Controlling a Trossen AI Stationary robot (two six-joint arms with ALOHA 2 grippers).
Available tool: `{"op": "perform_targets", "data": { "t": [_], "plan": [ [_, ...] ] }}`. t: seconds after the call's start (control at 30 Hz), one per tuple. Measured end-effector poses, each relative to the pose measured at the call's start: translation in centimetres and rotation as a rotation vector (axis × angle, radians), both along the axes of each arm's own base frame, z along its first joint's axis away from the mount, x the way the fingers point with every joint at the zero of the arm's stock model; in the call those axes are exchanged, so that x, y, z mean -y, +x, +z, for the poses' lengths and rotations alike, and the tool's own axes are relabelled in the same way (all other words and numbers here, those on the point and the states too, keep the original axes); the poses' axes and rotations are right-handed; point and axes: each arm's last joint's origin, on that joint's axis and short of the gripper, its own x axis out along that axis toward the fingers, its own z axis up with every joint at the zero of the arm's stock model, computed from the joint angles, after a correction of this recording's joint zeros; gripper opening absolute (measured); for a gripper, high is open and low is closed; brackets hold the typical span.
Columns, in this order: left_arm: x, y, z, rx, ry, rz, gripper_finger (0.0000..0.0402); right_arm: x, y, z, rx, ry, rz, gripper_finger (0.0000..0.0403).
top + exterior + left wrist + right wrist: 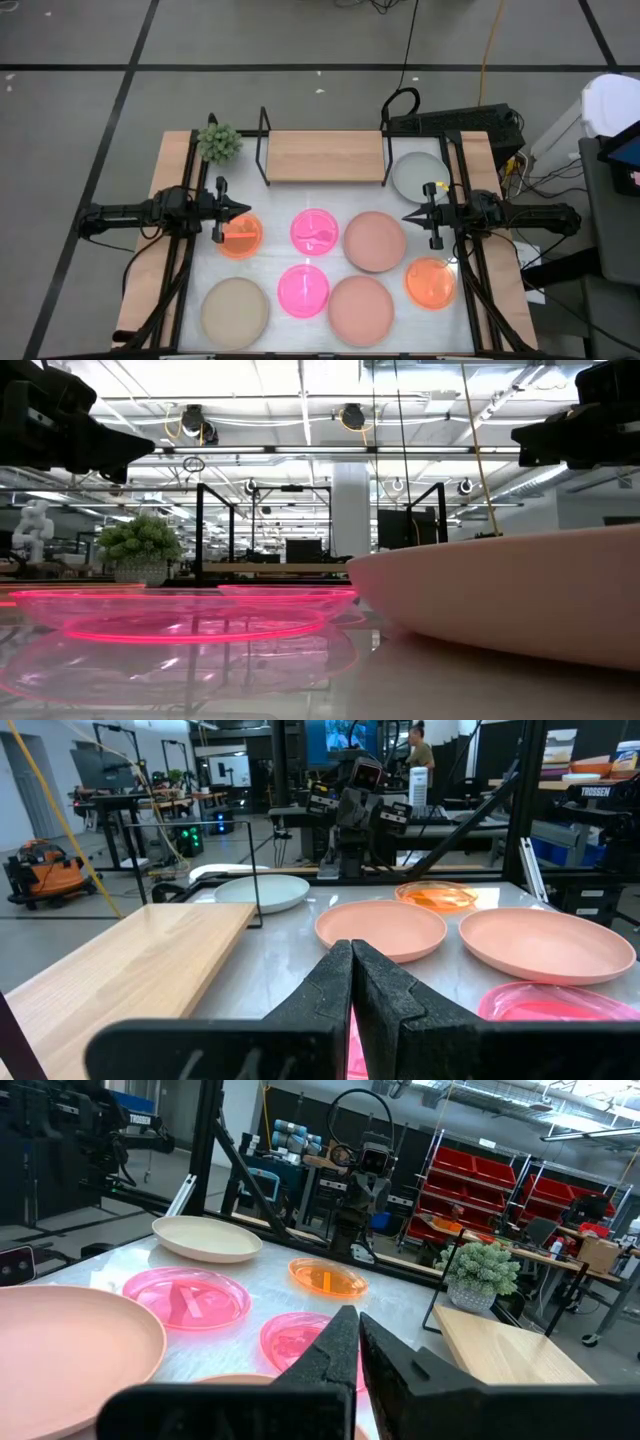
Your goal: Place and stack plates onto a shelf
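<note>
Both grippers are clenched on nothing. The left gripper [243,210] hovers above the table, over the rim of the orange plate [240,237] that lies in front of the shelf's left end. The right gripper [408,215] hovers in front of the shelf's right end, beside the grey plate [420,175].

The shelf [325,156], a light-wood board on a black wire frame, stands at the back of the table and carries no plate. All 8 plates lie on the table: the grey plate just beside the shelf's right end, the remaining 7 in front of the shelf, none stacked.

Recommended procedure, as a judgement:
1. Open the fingers before descending.
2. Approach a plate at its rim; the shallow glossy plates are likely to slip.
3. Lift clear of neighbouring plates; the 2 hot pink plates [314,231] and the dusty pink plates [375,241] lie close together.
4. Place larger matte plates first, smaller ones on top.
5. Keep clear of the potted plant [218,143] at the shelf's left end.

Legible writing: "TROSSEN" on equipment in the left wrist view. No labels on the plates.
</note>
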Motion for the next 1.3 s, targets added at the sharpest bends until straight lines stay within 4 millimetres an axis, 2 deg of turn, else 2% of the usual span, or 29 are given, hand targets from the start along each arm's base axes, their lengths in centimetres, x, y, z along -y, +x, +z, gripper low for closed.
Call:
{"op": "perform_targets", "data": {
  "t": [1.1, 1.3],
  "plan": [
    [0.00, 0.00, 0.00, 0.000, 0.000, 0.000, 0.0015, 0.00, -0.01, 0.07, 0.007, 0.001, 0.000, 0.0000],
    [0.00, 0.00, 0.00, 0.000, 0.000, 0.000, 0.0015, -0.01, -0.01, 0.19, 0.004, 0.141, 0.009, 0.0000]
  ]
}}
